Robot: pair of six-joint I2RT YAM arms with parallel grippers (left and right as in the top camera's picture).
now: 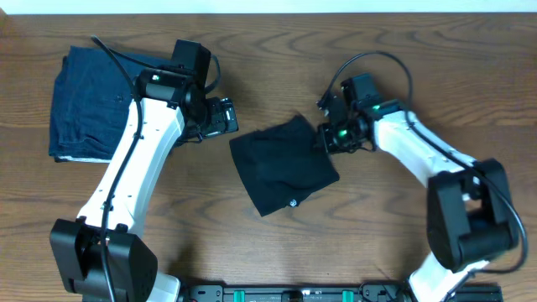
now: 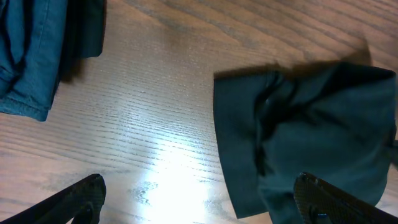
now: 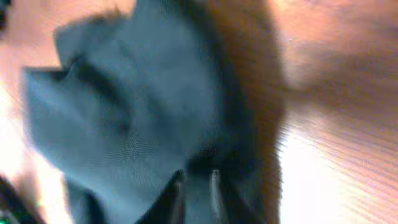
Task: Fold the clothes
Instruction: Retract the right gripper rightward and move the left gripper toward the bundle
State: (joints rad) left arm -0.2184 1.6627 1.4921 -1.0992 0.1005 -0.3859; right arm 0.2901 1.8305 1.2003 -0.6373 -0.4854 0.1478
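The black T-shirt [image 1: 285, 164] lies folded into a small square at the table's middle, its white logo near the front edge. It also shows in the left wrist view [image 2: 311, 137] and fills the right wrist view [image 3: 137, 118]. My right gripper [image 1: 325, 137] is at the shirt's right edge, fingers close together but opening and letting go of the fabric [image 3: 198, 186]. My left gripper [image 1: 225, 117] is open and empty, just left of and behind the shirt's left corner; its fingers [image 2: 199, 202] are spread wide over bare wood.
A dark blue folded garment [image 1: 84, 101] lies at the far left of the wooden table [image 1: 377, 243], partly under the left arm; it also shows in the left wrist view [image 2: 31, 56].
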